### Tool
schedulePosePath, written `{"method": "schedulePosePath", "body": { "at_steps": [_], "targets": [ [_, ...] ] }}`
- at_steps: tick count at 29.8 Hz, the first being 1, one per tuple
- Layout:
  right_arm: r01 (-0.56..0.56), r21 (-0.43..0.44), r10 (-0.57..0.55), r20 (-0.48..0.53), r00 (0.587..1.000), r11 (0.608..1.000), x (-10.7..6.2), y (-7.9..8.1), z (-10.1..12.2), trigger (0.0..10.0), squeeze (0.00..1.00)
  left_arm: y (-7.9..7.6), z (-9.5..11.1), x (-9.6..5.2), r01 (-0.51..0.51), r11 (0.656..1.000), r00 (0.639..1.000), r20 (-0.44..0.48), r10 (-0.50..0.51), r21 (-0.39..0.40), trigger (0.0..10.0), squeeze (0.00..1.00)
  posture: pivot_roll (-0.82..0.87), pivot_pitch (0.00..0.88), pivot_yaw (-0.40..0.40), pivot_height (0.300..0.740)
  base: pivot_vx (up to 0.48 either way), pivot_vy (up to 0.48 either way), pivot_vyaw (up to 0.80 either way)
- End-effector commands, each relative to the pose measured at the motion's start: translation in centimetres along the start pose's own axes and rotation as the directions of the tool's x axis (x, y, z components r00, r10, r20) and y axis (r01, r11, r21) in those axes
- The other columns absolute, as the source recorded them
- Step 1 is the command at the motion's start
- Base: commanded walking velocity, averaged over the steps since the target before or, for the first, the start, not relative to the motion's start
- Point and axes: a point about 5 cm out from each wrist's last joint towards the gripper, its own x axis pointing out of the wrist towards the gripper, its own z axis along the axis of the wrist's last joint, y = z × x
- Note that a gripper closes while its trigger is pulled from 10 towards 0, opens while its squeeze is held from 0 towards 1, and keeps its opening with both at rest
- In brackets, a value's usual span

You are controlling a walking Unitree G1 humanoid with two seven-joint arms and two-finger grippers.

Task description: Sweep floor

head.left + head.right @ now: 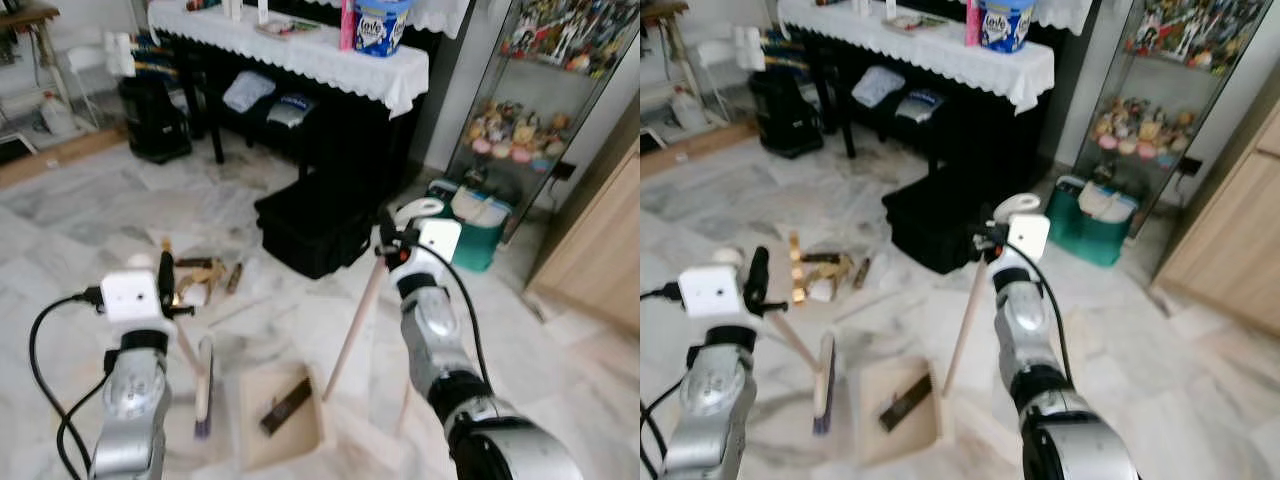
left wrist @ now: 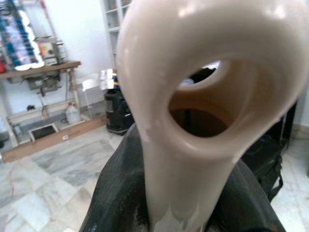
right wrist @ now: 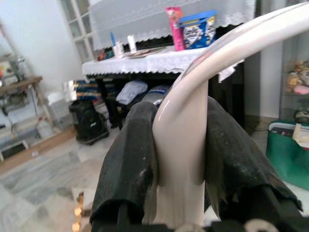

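The left tool (image 1: 166,272) is closed on the handle of a small brush (image 1: 203,385), whose bristle head rests on the marble floor (image 1: 90,210) just beside a dustpan (image 1: 280,415). The right tool (image 1: 388,240) is clamped on the top of the dustpan's long handle (image 1: 352,325), which slants down to the pan. In each wrist view a cream handle is seen pinched between two black fingers (image 3: 130,159). One dark flat scrap (image 1: 286,405) already lies inside the dustpan. The rest of the litter (image 1: 200,275), some golden and brown pieces, lies on the floor beyond the brush, near a black case (image 1: 315,225) below a cloth-covered counter (image 1: 300,50).

Several risks are judged from here. The pan could be tipped if its handle is swung too far, and the scrap would be spilled. Litter could be pushed past the pan's mouth if the brush is drawn at a skewed angle. The black case could be struck by either handle on a wide stroke.

The bristles are partly hidden and their contact with the floor is hard to judge. The litter pieces are too small to be identified. The loop of the brush handle (image 2: 212,92) blocks most of the left wrist view.
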Motion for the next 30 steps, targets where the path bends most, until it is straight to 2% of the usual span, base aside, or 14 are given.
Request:
{"method": "schedulePosePath", "body": {
  "at_steps": [1,5,7,10,14,17,20,24,30],
  "targets": [
    [0.022,0.012,-0.022,0.061,0.998,1.0,0.4,-0.1,1.0,10.0,0.0,-0.5,0.7,0.7,0.038,0.999,0.999,0.03,-0.038,-0.002,10.0,0.0,0.18,0.0,0.029,0.74,0.0,0.0,0.0],
    [0.02,-0.012,-0.019,0.066,0.998,1.0,0.2,0.1,0.9,10.0,0.0,-0.2,0.2,0.8,0.012,1.0,1.0,0.023,-0.012,-0.006,10.0,0.0,0.16,0.0,0.003,0.74,0.0,0.0,0.0],
    [0.001,-0.014,0.0,0.073,0.997,1.0,0.6,0.6,1.3,10.0,0.0,0.4,0.2,1.1,-0.029,0.999,0.999,0.028,0.03,-0.02,10.0,0.0,0.13,0.0,-0.013,0.74,0.0,0.0,0.0],
    [-0.021,-0.026,0.023,0.07,0.997,0.999,1.0,0.7,1.6,10.0,0.0,0.3,-0.3,1.2,-0.051,0.999,0.998,0.019,0.051,-0.017,10.0,0.0,0.13,0.0,-0.023,0.74,0.0,0.0,0.0],
    [-0.014,-0.036,0.017,0.085,0.996,0.999,1.2,0.2,2.1,10.0,0.0,-0.6,0.2,1.3,-0.018,0.999,0.999,0.031,0.019,-0.036,10.0,0.0,0.13,0.0,-0.002,0.74,0.0,0.0,0.0],
    [0.05,-0.058,-0.044,0.104,0.994,0.997,1.1,-0.9,2.4,10.0,0.0,-1.8,0.2,1.8,0.054,0.998,0.998,0.021,-0.053,-0.044,10.0,0.0,0.09,0.0,0.06,0.74,0.0,0.0,0.0],
    [0.079,-0.053,-0.072,0.129,0.989,0.995,0.9,-1.3,2.8,10.0,0.0,-2.1,0.3,2.1,0.071,0.996,0.997,0.023,-0.07,-0.058,10.0,0.0,0.07,0.0,0.069,0.74,0.0,0.0,0.0],
    [0.123,-0.05,-0.113,0.156,0.981,0.991,0.5,-2.0,3.0,10.0,0.0,-2.2,0.6,2.8,0.073,0.996,0.997,0.038,-0.071,-0.056,10.0,0.0,0.06,0.0,0.075,0.74,0.0,0.0,0.73],
    [0.124,-0.07,-0.114,0.131,0.985,0.99,-0.1,-2.4,2.2,10.0,0.0,-1.8,0.1,2.4,0.053,0.997,0.998,0.033,-0.051,-0.059,10.0,0.0,0.06,0.0,0.067,0.74,0.0,0.0,0.8]
  ]
}}
